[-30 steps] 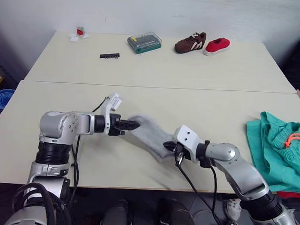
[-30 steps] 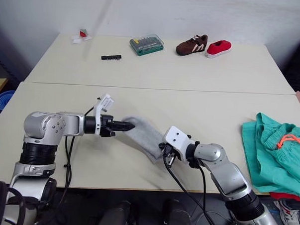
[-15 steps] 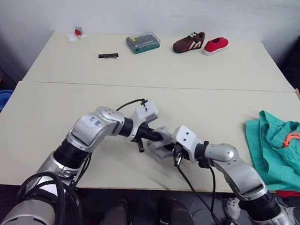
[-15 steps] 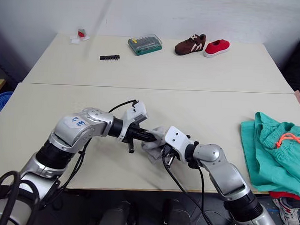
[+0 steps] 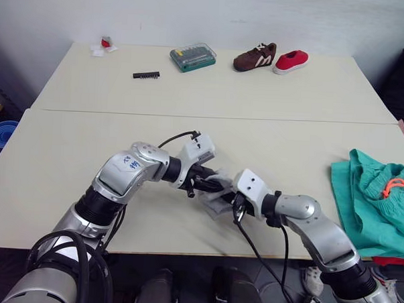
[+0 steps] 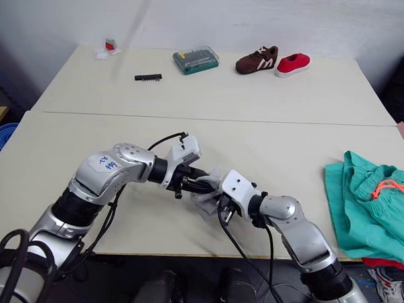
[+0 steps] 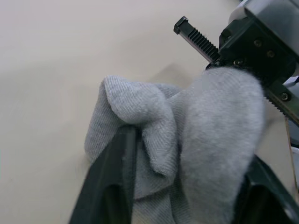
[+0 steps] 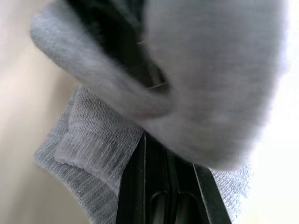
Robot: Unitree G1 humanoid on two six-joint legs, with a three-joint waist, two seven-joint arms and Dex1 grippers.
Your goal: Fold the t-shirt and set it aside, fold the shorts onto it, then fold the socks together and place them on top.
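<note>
Soft grey knit socks [image 5: 217,196] bunched at frame centre — left gripper [image 5: 214,186] jaws partly open, right gripper [image 5: 234,202] jaws pinched the ribbed fabric.

The two head eyes look forward and down over the whole table [image 5: 68,146] from its near edge, while both wrist cameras sit very close, sharing the bunched socks [image 7: 187,154] near that edge.

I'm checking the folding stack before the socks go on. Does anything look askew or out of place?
Yes. The shorts lie rumpled at the table's right edge, not neatly folded, with the orange drawstring loose on top. The socks are bunched between the left gripper and the right gripper.
</note>
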